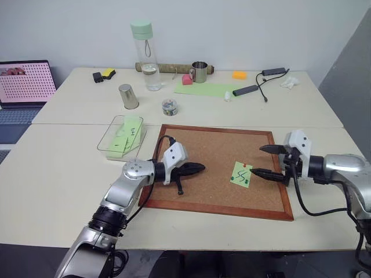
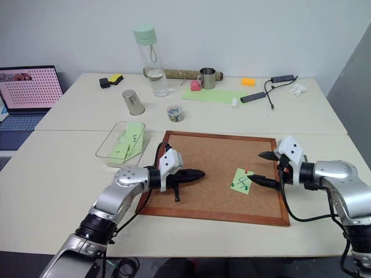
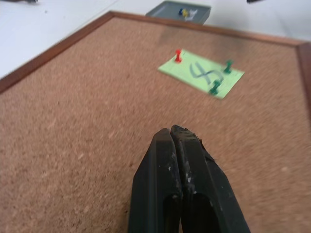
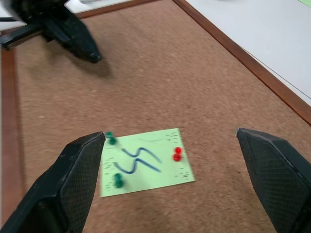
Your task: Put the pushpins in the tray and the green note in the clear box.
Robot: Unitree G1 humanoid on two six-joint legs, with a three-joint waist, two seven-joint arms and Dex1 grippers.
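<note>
Approaching the green note (image 4: 146,162), lying pinned to the cork board (image 1: 214,145) by three pushpins (image 4: 177,154), one red and two dark green. Right gripper (image 4: 170,160) hovering just beside the note, fingers spread wide, grasping nothing; left gripper (image 3: 177,141) clenched, empty, pointing toward the note. Best pinching one pin head squarely, pulling straight out. Clear box (image 1: 110,136) sitting beside the board on the pale worktop (image 1: 58,162); tray (image 3: 181,10) just beyond the board's edge.

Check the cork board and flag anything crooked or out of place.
The green note sits tilted on the cork board, not square to its frame. Three pushpins still hold it down. Nothing looks spilled or damaged.
</note>
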